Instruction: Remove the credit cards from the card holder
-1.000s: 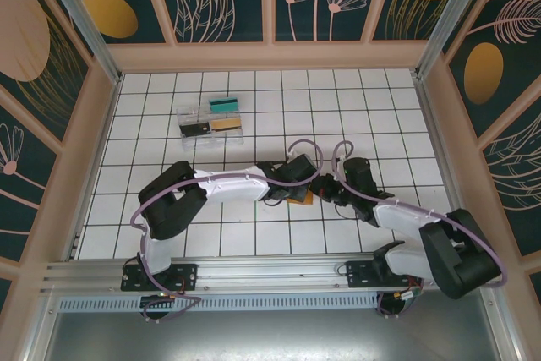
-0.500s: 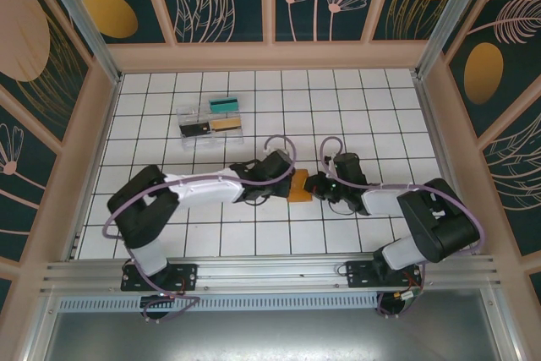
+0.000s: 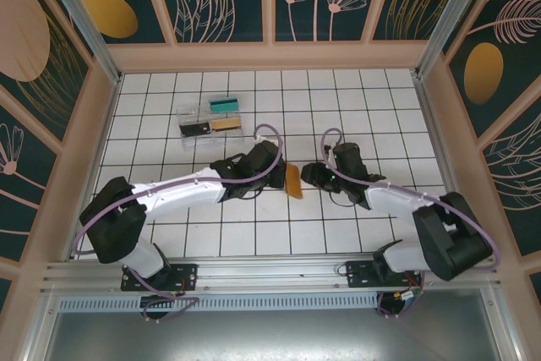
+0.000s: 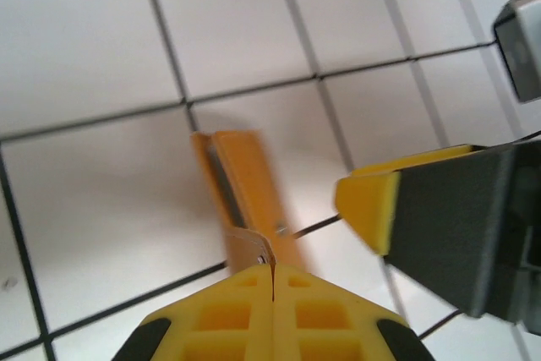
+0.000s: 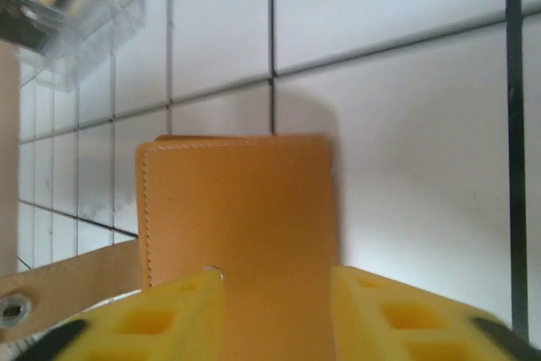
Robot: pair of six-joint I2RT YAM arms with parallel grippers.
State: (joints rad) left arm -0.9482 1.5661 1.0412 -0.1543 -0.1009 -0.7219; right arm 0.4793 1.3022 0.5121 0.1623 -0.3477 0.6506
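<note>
The orange-brown card holder (image 3: 292, 181) hangs on edge just above the tiles in the middle of the table. My left gripper (image 3: 277, 168) is shut on its thin tan strap (image 4: 250, 245), jaws pressed together (image 4: 272, 270), with the holder (image 4: 245, 179) seen edge-on below. My right gripper (image 3: 306, 173) is open just right of the holder. Its yellow fingers (image 5: 169, 310) stand apart (image 5: 275, 281) in front of the holder's flat face (image 5: 241, 209) without touching it. One of its pads (image 4: 372, 209) appears in the left wrist view. The credit cards are hidden.
A clear plastic tray (image 3: 210, 120) with teal, black and tan pieces stands at the back left, its corner visible (image 5: 59, 14) from the right wrist. White tiles (image 3: 355, 99) surround the holder. Wooden walls (image 3: 270, 57) enclose the table.
My right gripper has opened and let go of the card holder. Both arms have moved toward the far side, and the left gripper has carried the holder with it by the strap.
</note>
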